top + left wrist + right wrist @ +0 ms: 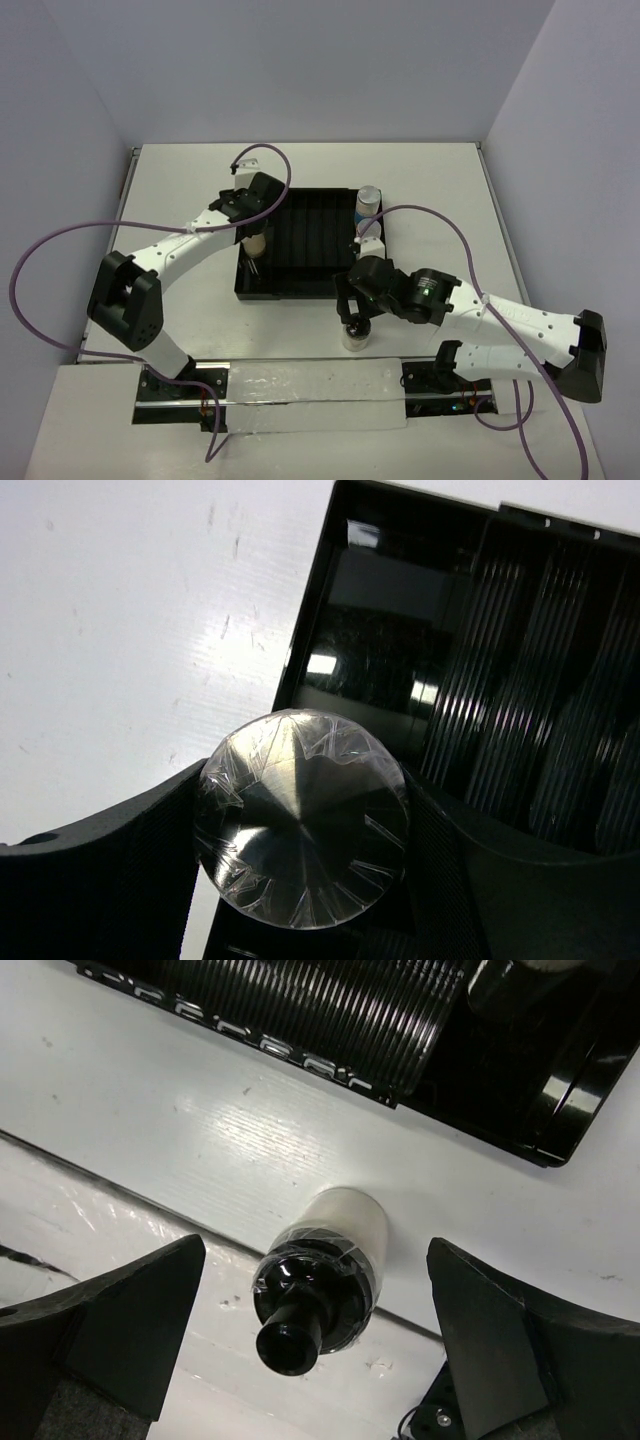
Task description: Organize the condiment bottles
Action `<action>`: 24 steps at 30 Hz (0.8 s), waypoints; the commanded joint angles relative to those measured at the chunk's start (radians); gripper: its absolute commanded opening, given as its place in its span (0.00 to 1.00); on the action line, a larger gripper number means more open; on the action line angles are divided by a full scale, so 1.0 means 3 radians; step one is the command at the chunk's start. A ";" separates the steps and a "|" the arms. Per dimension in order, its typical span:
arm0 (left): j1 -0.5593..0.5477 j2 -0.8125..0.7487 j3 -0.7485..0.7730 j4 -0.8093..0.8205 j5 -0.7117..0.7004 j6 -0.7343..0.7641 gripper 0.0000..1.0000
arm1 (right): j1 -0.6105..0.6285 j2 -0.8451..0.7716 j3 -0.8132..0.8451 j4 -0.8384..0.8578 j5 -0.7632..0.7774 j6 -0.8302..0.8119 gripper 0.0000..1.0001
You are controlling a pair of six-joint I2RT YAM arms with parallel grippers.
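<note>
Mid-sort, by the look of it. Pinched in the left gripper (254, 236), fingers (130, 860) pressed against both flanks: a silver-lidded jar (300, 830), held at the 9 o'clock end of the black tray (310, 235), seemingly over its end compartment; impossible to tell whether seated yet. Spread wide around, but not touching, a dark-lidded whitish jar (342, 1228): the right gripper (315, 1265), with that jar upright on the white table (200, 200) just past the tray's 6 o'clock edge. Parked at the tray's 1 o'clock corner: a blue-labelled jar (369, 204). Next, probably: lower the left jar squarely inside the wall, let go, lift straight up. On the right, drop far enough to bracket the body below the lid, close, then carry toward 12 o'clock into a free slot.
</note>
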 commanded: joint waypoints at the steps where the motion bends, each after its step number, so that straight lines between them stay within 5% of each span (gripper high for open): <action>1: 0.0019 -0.0053 -0.0068 0.0311 -0.0026 -0.0094 0.16 | 0.0089 0.0080 -0.0104 0.0009 0.0166 0.0211 1.00; 3: 0.0016 -0.0071 -0.0100 0.0340 -0.0005 -0.0101 0.29 | 0.0114 0.0109 -0.0132 0.0006 0.0169 0.0251 1.00; 6: 0.0018 -0.0067 -0.0093 0.0338 0.0036 -0.0089 0.67 | 0.0318 0.0128 -0.0156 -0.0036 0.0301 0.0402 1.00; 10: 0.0017 -0.0040 0.0004 0.0223 0.0023 -0.0099 0.94 | 0.0520 0.0174 -0.0162 -0.0201 0.0479 0.0593 1.00; 20: 0.0012 -0.0359 0.0323 -0.0060 0.0021 -0.0158 0.99 | 0.0738 0.0319 -0.0210 -0.0341 0.0657 0.0832 1.00; 24: 0.0011 -0.0584 0.0425 -0.0119 0.0050 -0.0152 0.99 | 0.0743 0.0318 -0.0289 -0.0302 0.0666 0.0875 0.93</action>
